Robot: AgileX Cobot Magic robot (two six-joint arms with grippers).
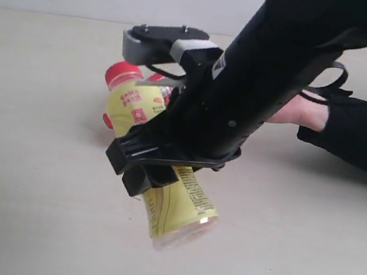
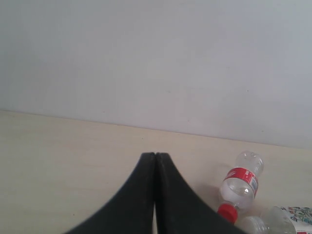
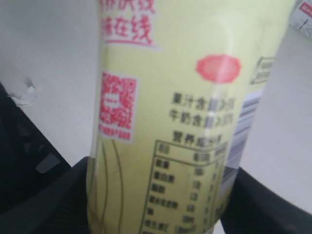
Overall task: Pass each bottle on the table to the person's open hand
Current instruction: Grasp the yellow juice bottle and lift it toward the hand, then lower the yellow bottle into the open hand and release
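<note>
The exterior view shows the right gripper clamped on a tilted yellow red-capped plastic bottle above the beige table, the left wrist view shows the left gripper pressed together and empty, and the right wrist view shows the glossy label, which may slip out.

Yellow bottle label, red "在线", red QR code, dark "果汁含量", table print blurred

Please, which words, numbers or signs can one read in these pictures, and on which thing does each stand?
"在线": large red characters on the yellow bottle; those before are cut off.
"果汁含量" and "牛奶含量": small dark print, same bottle; the figures after them are blurred.
Its QR code, table and barcode: too blurred.
On the red-label bottle and the illustrated-label bottle: print too small to read.
</note>
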